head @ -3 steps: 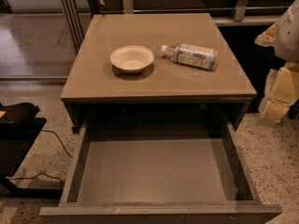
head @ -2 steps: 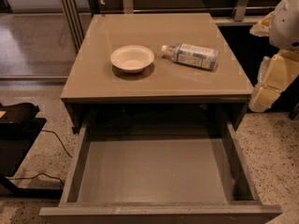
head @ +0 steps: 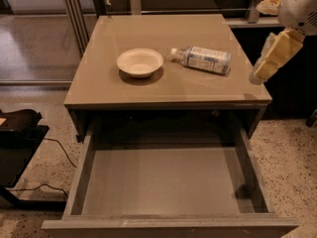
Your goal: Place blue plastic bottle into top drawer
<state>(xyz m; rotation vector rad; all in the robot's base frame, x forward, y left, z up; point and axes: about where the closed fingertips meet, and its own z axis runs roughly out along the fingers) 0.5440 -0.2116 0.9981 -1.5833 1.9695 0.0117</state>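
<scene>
Nearest: drawer [head: 168, 225], pulled fully out toward the camera. Inside is bare grey floor, with shadow along the back and right wall.

Left, on speckled floor [head: 292, 152]: black stand [head: 17, 138], partly cut by the frame edge. Thin cable [head: 55, 148] trails from it toward the cabinet.

Above the drawer: cabinet [head: 148, 90], glossy taupe top. 2 items on it.
- Bowl [head: 140, 62], cream, upright, left of centre.
- Bottle [head: 202, 60], lying on its side just right of the bowl and apart from it. White cap points at the bowl, base points to the right edge. Pale label wraps the body. Not in the drawer, and nothing holds it.

Right, off the cabinet's edge: gripper [head: 262, 71], cream-yellow, hanging from a white arm [head: 299, 6] at the top corner. Tip slants down and left, level with the bottle, near it but not touching. Fingers spread wide.

Far: metal uprights [head: 74, 14] and a wooden rail behind the cabinet.
</scene>
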